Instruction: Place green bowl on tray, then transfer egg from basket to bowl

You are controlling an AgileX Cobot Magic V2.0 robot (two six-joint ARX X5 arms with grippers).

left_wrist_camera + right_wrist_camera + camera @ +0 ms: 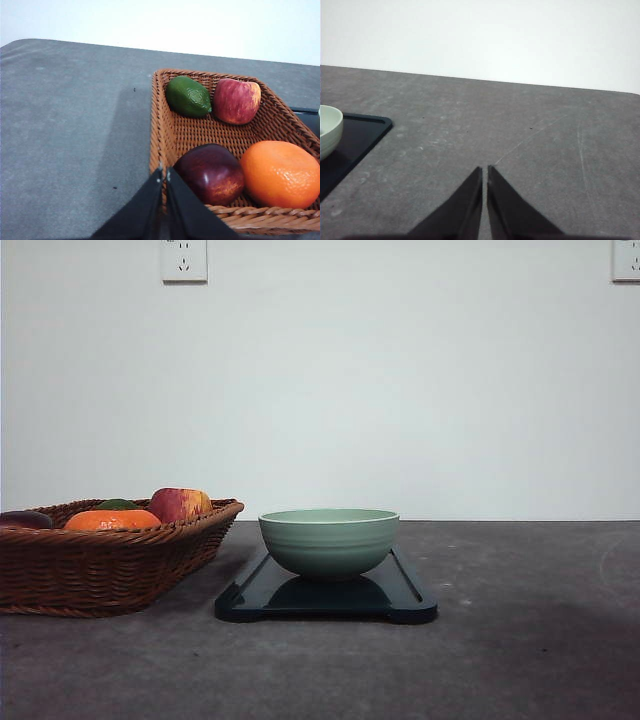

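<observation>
The green bowl (329, 539) stands upright on the dark tray (400, 602) at the table's middle. To its left lies the wicker basket (100, 565) holding fruit. The egg is out of view. In the left wrist view my left gripper (164, 172) is shut and empty, its tips over the basket's (165, 130) near rim beside a dark red apple (211, 173). In the right wrist view my right gripper (484, 170) is shut with nothing in it, over bare table to the right of the tray (357, 135) and the bowl (329, 127).
The basket holds an orange (280, 173), a red-yellow apple (236, 100) and a green lime (188, 96). Grey tabletop (530, 640) stretches to the right of the tray. A white wall with two sockets (184, 260) backs the table.
</observation>
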